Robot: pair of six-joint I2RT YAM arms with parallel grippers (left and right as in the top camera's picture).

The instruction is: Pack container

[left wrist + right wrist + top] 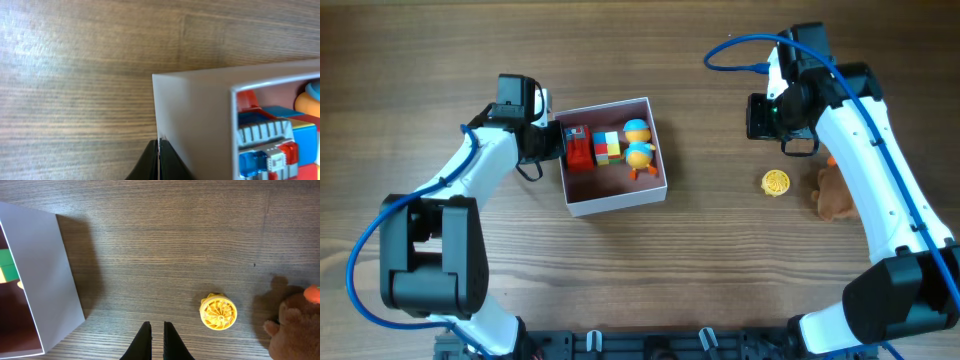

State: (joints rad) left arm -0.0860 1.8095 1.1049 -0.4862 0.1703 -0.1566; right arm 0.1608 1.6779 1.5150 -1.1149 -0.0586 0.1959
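Note:
The container (616, 206) is a shallow white box with a pale pink inside, left of the table's middle. It holds a red toy truck (579, 148), a multicoloured cube (608, 147) and an orange figure with a blue cap (639, 146). My left gripper (549, 140) is shut just outside the container's left wall. In the left wrist view the black fingers (159, 156) are outside that thin wall (195, 125), with the truck (265, 145) inside. My right gripper (798, 145) hangs above the table at the right, empty. Its fingers (157, 330) are nearly together.
A yellow toy wheel (776, 183) lies on the wood right of the container, and shows in the right wrist view (218, 312). A brown plush toy (832, 196) lies beside it under the right arm, and also shows there (295, 317). The container's side (55, 280) is at that view's left.

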